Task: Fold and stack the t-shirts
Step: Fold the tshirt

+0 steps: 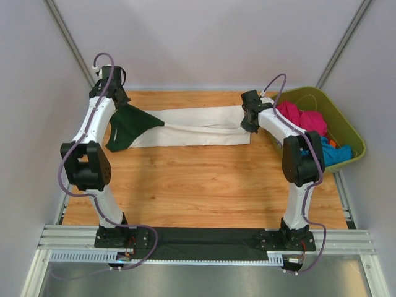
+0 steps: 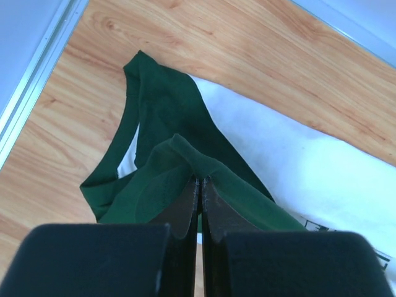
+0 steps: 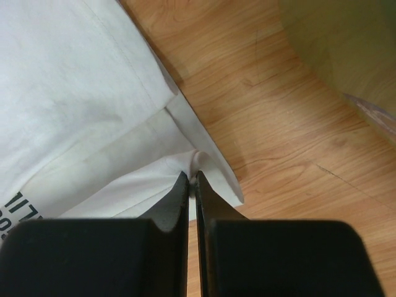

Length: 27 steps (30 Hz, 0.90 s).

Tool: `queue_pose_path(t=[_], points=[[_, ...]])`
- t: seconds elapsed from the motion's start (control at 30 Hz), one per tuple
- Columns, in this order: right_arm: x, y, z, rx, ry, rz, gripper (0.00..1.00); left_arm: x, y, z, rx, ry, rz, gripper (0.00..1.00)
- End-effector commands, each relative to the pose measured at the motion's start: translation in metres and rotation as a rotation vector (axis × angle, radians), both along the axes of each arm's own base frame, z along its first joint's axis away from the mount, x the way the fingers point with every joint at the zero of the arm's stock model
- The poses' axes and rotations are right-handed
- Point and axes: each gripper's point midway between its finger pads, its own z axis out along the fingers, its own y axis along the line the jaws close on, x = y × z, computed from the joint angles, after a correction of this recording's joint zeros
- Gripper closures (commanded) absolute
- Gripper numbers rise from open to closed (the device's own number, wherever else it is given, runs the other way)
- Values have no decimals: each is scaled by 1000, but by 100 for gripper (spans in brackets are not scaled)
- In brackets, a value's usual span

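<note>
The shirt (image 1: 192, 127) lies on the table (image 1: 204, 192), with one end just beside the tub (image 1: 349, 133) and the rest reaching away from it. It looks long and thin, so I think its sides are already folded in.

The left gripper (image 2: 199, 185) is at the end far from the tub. Its jaws are pressed together on a green sleeve (image 2: 167, 124), and the cloth bunches up at the tips. The right gripper (image 3: 190, 180) is at the end next to the tub. Its jaws are pinched tight on the white bottom edge.

I think the job is already under way. This shirt needs to be folded again to make it short. I see no stack anywhere. A pink cloth (image 1: 303, 117) and a blue cloth (image 1: 337, 151) sit crumpled in the tub, so more folding may be left.

The tub wall is close to the right gripper, so that arm has little room on that side. The shirt also lies close to the back wall.
</note>
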Motion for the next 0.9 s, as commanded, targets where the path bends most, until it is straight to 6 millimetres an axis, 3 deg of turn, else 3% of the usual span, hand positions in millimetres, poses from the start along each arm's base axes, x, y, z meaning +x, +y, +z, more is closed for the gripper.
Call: queue_pose_path(t=[0.0,0.33,0.43,0.87], points=[[22,-13,14,-33,-59,-41,100,19,7,26,57,-80,-13,100],[31,-12,-1,-48,-20,-35,100,48,9,31,107,-123,-61,100],[34,-13,-1,-58,-22,-32,100,52,-1,18,107,-102,-56,100],[61,0,8,-22,-92,9,100,24,28,2,161,-32,147,100]])
